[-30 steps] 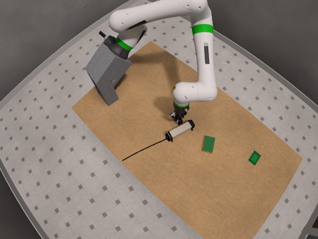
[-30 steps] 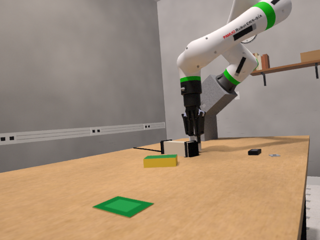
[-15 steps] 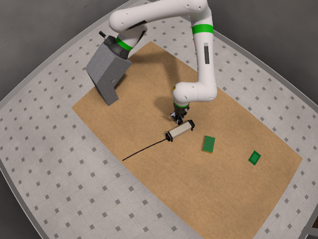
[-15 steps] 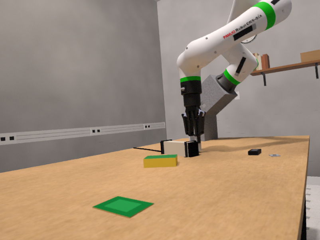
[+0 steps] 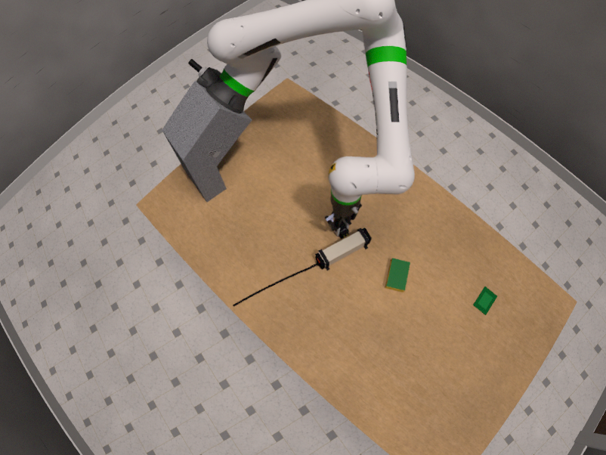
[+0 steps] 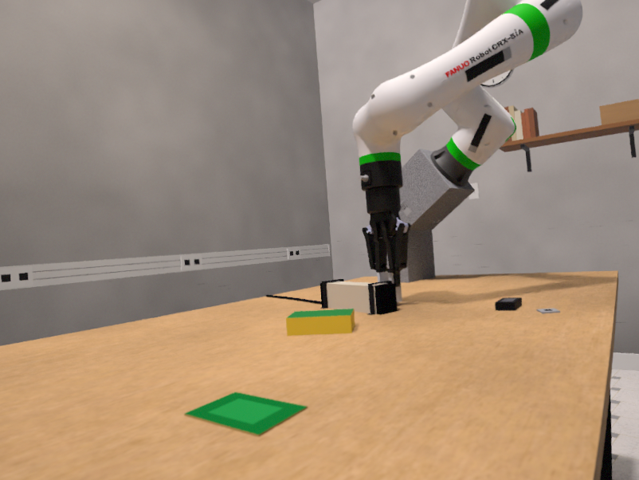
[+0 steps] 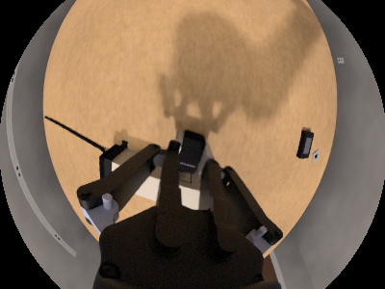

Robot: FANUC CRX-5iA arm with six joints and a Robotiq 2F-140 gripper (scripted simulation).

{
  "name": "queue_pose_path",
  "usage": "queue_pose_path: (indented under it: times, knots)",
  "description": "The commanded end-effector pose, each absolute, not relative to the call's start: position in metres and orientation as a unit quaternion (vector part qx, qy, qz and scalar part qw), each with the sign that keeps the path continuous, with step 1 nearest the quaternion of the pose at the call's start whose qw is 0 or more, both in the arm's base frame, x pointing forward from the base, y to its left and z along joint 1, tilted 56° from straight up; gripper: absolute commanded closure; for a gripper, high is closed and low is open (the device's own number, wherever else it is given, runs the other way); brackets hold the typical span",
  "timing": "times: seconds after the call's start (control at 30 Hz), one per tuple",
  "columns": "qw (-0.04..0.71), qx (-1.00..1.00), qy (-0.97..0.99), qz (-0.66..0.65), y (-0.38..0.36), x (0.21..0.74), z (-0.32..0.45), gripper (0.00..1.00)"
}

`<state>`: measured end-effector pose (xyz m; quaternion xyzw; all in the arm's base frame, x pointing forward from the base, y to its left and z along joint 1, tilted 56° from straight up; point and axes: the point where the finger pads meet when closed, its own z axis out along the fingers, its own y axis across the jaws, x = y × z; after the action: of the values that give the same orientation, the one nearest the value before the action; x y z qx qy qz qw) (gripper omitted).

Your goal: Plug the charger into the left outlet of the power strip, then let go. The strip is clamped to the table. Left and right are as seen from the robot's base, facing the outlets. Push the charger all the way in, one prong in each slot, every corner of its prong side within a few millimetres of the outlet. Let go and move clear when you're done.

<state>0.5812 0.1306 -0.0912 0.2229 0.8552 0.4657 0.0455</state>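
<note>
Insertion step: black two-finger gripper (image 6: 386, 268) clamps the small dark charger (image 7: 192, 147) above the cream power strip (image 5: 342, 247); seating apparently incomplete, so next comes pressing down, then release.

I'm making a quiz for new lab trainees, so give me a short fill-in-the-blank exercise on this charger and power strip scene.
1. The gripper is shut on the dark ____.
2. The power strip has a black ____ trailing from one end across the table.
3. The block lying near the strip is yellow with a ____ top.
4. The gripper's fingers point ____ toward the strip.

Missing words: charger; cable; green; down
</note>
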Motion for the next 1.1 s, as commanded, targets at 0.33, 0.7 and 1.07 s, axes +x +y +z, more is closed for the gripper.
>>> queue_pose_path:
  times: [0.33, 0.7, 1.07]
  knots:
    - [0.046, 0.223, 0.855, 0.465, 0.1288, 0.5835, -0.0912, 0.90]
    - [0.046, 0.223, 0.855, 0.465, 0.1276, 0.5860, -0.0916, 0.90]
    - [0.046, 0.223, 0.855, 0.465, 0.1262, 0.5888, -0.0920, 0.90]
